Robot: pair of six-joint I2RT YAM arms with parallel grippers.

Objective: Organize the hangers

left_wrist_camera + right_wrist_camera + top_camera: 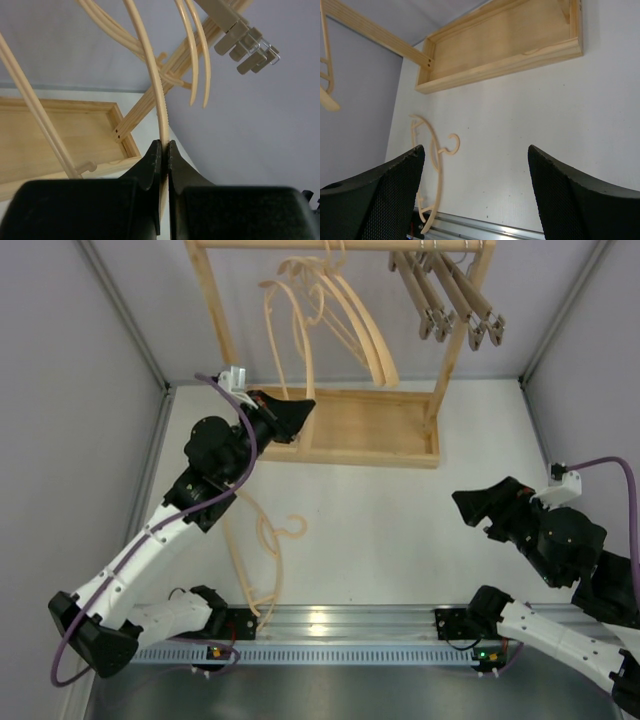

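Note:
My left gripper (298, 412) is shut on the arm of a pale curved hanger (300, 335) and holds it up beside the rack's left post. In the left wrist view the jaws (164, 146) pinch that hanger (150, 65) edge-on. Other pale hangers (365, 335) hang on the rack rail. The brown-grey clamp bars (445, 295) hang at the rail's right end and also show in the left wrist view (245, 45). One pale hanger (262, 540) lies flat on the table, also in the right wrist view (432, 165). My right gripper (468, 503) (475, 150) is open and empty above the table.
The big pale rack frame with its tray base (370, 455) stands at the back middle; the tray also shows in the wrist views (60, 130) (505, 55). Grey walls close the left, right and back. A metal rail (340, 625) runs along the near edge.

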